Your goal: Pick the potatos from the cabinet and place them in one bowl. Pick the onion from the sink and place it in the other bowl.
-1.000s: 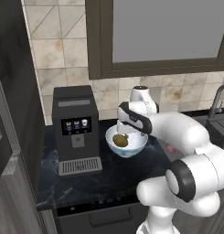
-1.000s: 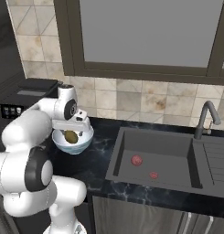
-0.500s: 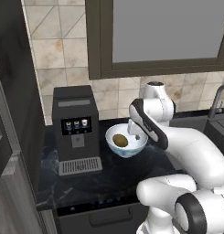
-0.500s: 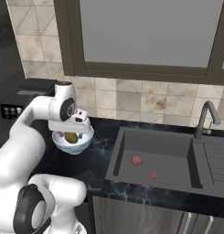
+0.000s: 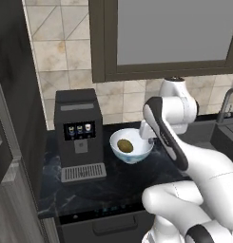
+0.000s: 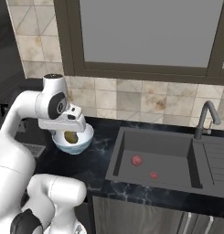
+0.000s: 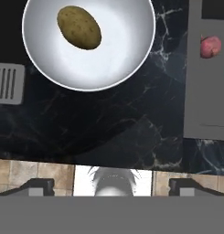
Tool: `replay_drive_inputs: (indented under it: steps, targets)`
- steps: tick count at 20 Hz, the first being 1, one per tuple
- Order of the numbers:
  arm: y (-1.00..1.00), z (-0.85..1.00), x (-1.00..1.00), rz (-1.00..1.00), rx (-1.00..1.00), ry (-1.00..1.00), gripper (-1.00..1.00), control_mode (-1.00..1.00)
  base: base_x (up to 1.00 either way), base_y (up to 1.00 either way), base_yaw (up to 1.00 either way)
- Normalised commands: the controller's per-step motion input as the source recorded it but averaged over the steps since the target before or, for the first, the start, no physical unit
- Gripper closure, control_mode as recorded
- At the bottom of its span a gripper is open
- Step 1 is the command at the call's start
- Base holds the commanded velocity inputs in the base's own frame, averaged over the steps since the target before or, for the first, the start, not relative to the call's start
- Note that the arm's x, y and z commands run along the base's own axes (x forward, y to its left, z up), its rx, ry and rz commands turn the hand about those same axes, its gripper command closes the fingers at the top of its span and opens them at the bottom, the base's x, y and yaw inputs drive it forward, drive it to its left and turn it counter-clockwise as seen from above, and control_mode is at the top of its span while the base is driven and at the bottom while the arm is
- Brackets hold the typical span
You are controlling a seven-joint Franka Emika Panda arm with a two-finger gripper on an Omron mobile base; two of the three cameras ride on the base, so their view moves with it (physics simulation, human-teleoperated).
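White bowl [image 7: 88, 68] on table [image 7: 109, 128]: 1 olive-brown potato [image 7: 79, 27] inside. Sink [image 6: 177, 157]: onion [image 6: 136, 160], smaller red bit [image 6: 153, 175]. End effector [image 7: 111, 185] wide open, empty.

No words, brands or numbers can be read anywhere. The one thing close to a sign is the small screen on the coffee machine [image 5: 80, 134], left of centre in the left base view: it shows three tiny pale icons in a row, too small to make out.
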Motion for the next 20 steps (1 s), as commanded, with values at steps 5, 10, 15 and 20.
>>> replay_drive_inputs:
  steps: [5, 10, 15, 20]
  targets:
    - [-0.30, 0.41, -0.59, 0.00, 0.02, 0.00, -1.00, -1.00, 0.00, 0.00, 0.00]
    - [-0.29, 0.28, -0.67, 0.00, 0.01, 0.00, -1.00, -1.00, 0.00, 0.00, 0.00]
    - [-0.17, 0.29, -0.66, 0.00, 0.00, 0.00, -1.00, -1.00, 0.00, 0.00, 0.00]
    - [-0.04, 0.21, -0.54, 0.00, 0.00, 0.00, -1.00, -1.00, 0.00, 0.00, 0.00]
